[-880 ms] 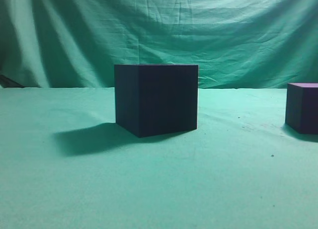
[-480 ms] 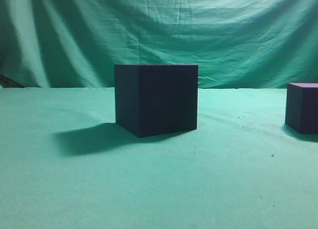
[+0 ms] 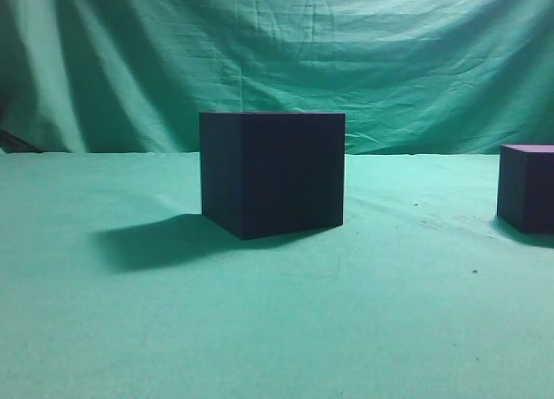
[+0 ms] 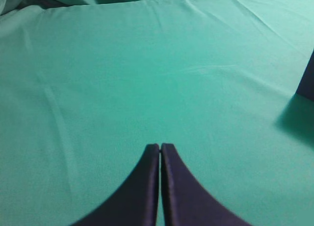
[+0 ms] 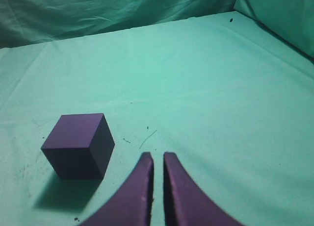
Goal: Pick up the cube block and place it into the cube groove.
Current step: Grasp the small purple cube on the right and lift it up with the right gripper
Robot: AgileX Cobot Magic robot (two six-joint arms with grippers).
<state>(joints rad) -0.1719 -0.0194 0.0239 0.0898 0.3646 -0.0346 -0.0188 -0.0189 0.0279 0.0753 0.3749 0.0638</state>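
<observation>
The large dark box (image 3: 273,174) stands mid-table; its top is above eye level, so the cube groove is hidden. One edge of the box shows at the right border of the left wrist view (image 4: 308,84). The cube block (image 3: 528,189) sits at the far right edge of the exterior view. In the right wrist view the cube block (image 5: 78,145) lies on the cloth, left of and apart from my right gripper (image 5: 158,156), whose fingers stand almost together with a narrow slit, holding nothing. My left gripper (image 4: 160,146) is shut and empty over bare cloth. Neither arm shows in the exterior view.
Green cloth (image 3: 277,330) covers the table and hangs as a backdrop (image 3: 277,61). The box casts a shadow (image 3: 156,243) to its left. The cloth rises in a fold at the far right of the right wrist view (image 5: 279,20).
</observation>
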